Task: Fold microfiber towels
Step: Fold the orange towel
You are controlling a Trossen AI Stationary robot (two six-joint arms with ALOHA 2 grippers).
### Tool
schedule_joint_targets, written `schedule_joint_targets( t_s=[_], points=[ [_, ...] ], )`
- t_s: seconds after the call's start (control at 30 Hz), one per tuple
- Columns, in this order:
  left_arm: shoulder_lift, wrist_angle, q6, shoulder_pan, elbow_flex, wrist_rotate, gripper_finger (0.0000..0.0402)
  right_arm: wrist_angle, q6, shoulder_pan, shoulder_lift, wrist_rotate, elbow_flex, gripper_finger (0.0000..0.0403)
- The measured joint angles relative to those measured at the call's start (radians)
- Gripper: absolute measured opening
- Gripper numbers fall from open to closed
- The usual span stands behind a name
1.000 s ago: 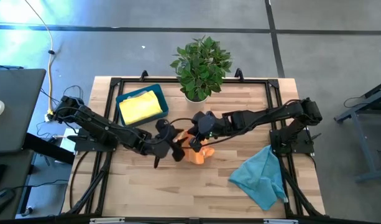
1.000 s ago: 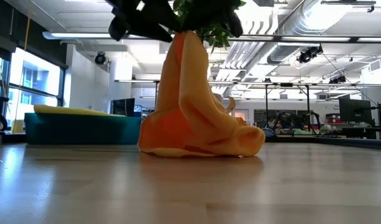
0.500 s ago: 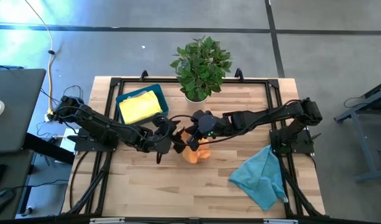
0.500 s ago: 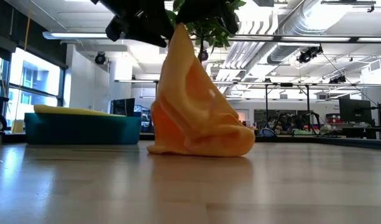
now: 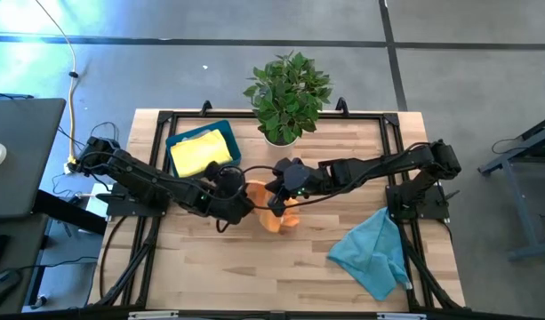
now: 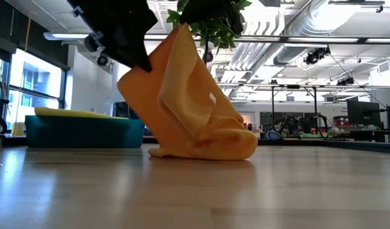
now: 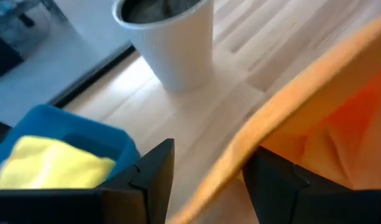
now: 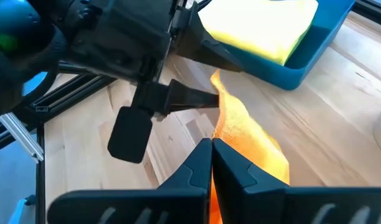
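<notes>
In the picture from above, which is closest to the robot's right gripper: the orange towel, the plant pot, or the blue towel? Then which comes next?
From the right gripper:
1. Orange towel, pinched in it at the table's middle.
2. Plant pot, at the far edge.
3. Teal-blue towel, lying at the near right corner.
</notes>
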Motion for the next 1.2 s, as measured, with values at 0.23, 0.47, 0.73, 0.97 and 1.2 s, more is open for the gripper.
schedule_joint_targets(
  t_s=[0.23,0.47,0.73,0.97,1.2],
  points=[
    [0.0,0.02,0.04,0.0,0.0,0.115,0.0165,0.001,-0.023,0.0,0.0,-0.018,0.0,0.0],
    [0.0,0.068,0.119,0.0,0.0,0.19,0.0134,0.011,-0.048,0.0,0.0,-0.053,0.0,0.0],
    [0.009,0.06,0.104,0.0,-0.009,0.2,0.0101,0.03,-0.048,0.0,0.0,-0.068,0.0,0.0],
    [0.009,0.056,0.104,0.0,-0.008,0.207,0.0087,0.03,-0.049,0.0,0.0,-0.069,0.0,0.0],
    [0.009,0.056,0.103,0.0,-0.008,0.214,0.0089,0.043,-0.056,0.0,0.0,-0.071,0.0,0.0]
  ],
)
